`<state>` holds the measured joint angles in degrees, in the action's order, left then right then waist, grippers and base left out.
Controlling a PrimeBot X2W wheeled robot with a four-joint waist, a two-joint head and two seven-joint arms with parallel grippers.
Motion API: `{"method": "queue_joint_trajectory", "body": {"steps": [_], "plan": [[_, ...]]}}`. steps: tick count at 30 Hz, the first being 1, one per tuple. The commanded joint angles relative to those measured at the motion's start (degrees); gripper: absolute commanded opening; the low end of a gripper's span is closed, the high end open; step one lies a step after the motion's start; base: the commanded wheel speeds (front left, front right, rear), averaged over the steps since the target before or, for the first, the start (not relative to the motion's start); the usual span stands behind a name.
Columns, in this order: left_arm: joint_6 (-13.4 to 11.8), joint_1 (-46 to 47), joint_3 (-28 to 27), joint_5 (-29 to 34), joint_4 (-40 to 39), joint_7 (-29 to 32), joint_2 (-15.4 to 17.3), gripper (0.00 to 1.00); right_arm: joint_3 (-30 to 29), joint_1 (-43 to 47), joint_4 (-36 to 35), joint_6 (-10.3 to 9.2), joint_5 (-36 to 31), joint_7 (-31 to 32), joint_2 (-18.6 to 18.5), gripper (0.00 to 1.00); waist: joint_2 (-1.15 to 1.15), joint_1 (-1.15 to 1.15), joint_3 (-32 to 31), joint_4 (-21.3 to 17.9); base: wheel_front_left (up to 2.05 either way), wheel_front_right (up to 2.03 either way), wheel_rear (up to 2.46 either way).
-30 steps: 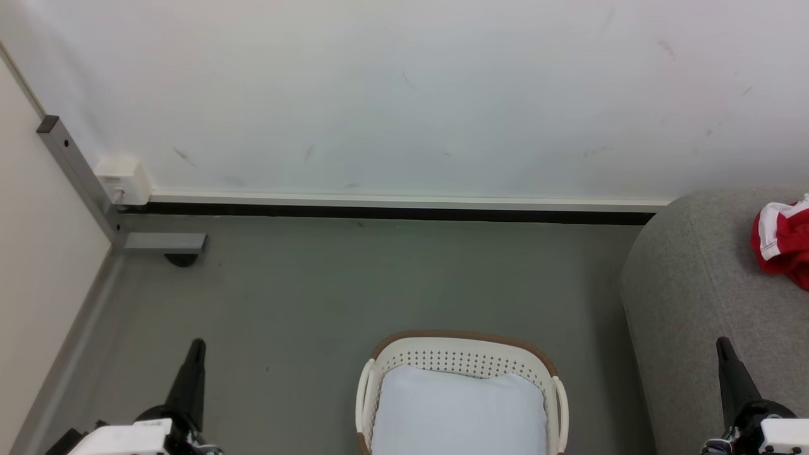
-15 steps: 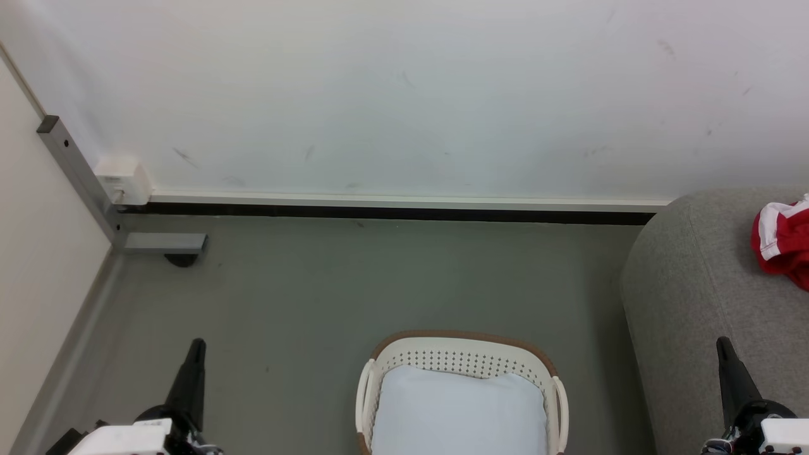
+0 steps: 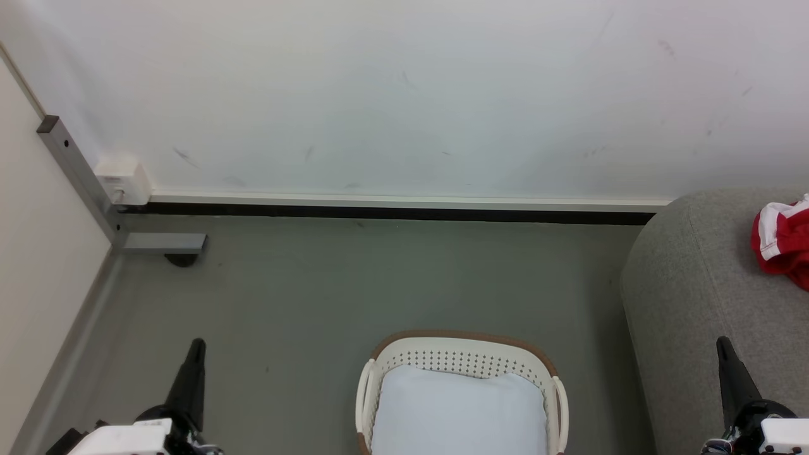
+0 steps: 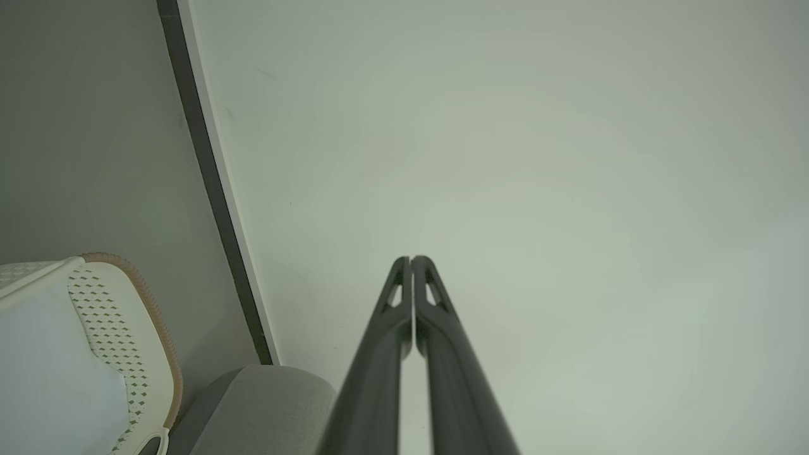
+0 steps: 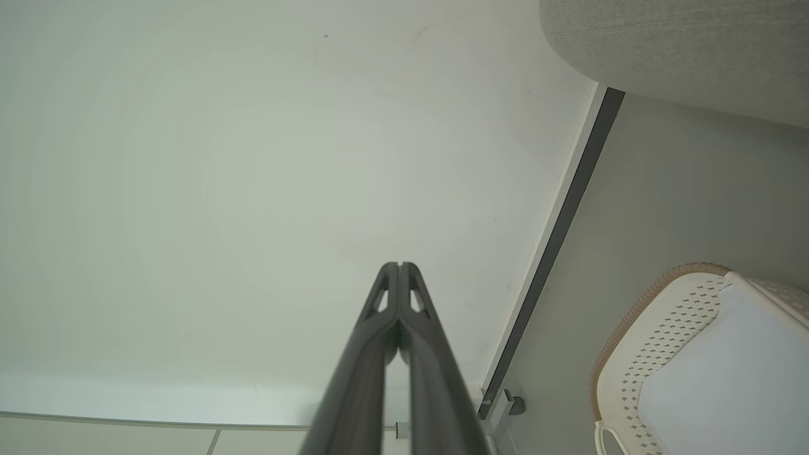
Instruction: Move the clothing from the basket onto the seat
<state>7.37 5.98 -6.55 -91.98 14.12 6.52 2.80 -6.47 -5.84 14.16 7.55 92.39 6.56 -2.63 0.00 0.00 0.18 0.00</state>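
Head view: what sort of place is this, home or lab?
Probably a plain indoor room staged for laundry work, not clearly a home: a scuffed, bare white wall, a grey floor, and just a laundry basket near a grey upholstered seat with red clothing on it.

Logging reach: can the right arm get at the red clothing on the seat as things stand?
Probably yes. Only bare seat lies between the right gripper and the clothing; its jaws are shut and would need opening.
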Motion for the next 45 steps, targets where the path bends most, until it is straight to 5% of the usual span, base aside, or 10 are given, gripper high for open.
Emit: {"method": "queue_joint_trajectory", "body": {"steps": [1, 45], "plan": [[0.26, 0.49, -0.12, -0.77, -0.21, 0.25, 0.12, 0.0, -0.23, -0.72, -0.31, -0.12, 0.05, 0.16, -0.46, 0.0, 0.0, 0.0, 0.0, 0.0, 0.0, 0.0, 0.0], [0.26, 0.48, -0.11, -0.79, -0.22, 0.24, 0.12, 0.0, -0.22, -0.72, -0.31, -0.12, 0.04, 0.15, -0.46, 0.0, 0.0, 0.0, 0.0, 0.0, 0.0, 0.0, 0.0]]}}
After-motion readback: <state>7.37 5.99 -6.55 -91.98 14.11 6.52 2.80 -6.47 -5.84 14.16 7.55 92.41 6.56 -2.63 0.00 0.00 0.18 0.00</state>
